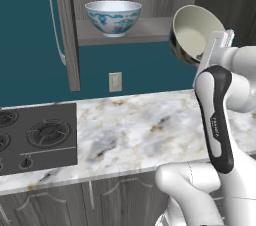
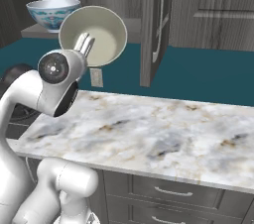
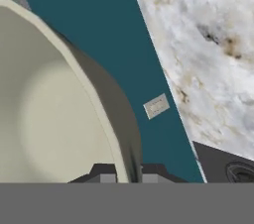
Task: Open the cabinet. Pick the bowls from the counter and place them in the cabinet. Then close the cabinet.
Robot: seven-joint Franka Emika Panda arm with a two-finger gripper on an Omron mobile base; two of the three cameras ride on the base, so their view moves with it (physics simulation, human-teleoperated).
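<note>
The cabinet stands open, its door (image 1: 67, 30) (image 2: 151, 25) swung out edge-on. On the cabinet's lowest board (image 1: 150, 32) sits the white bowl (image 1: 113, 17) (image 2: 52, 12) with blue-red floral marks. My gripper (image 1: 202, 59) (image 2: 84, 44) (image 3: 124, 176) is shut on the rim of the cream-olive bowl (image 1: 192, 32) (image 2: 96, 34) (image 3: 49, 119). That bowl is tipped on its side, its hollow facing the cameras. It hangs in the air above the counter (image 1: 140, 130) (image 2: 149, 129) (image 3: 198, 34), just right of the board's end and at about its height.
A black gas cooktop (image 1: 35, 135) (image 3: 233, 168) lies on the counter's left. A wall outlet (image 1: 115, 82) (image 2: 96, 77) (image 3: 156, 105) sits on the teal backsplash under the cabinet. Lower drawers (image 2: 168, 191) run beneath the counter's front edge.
</note>
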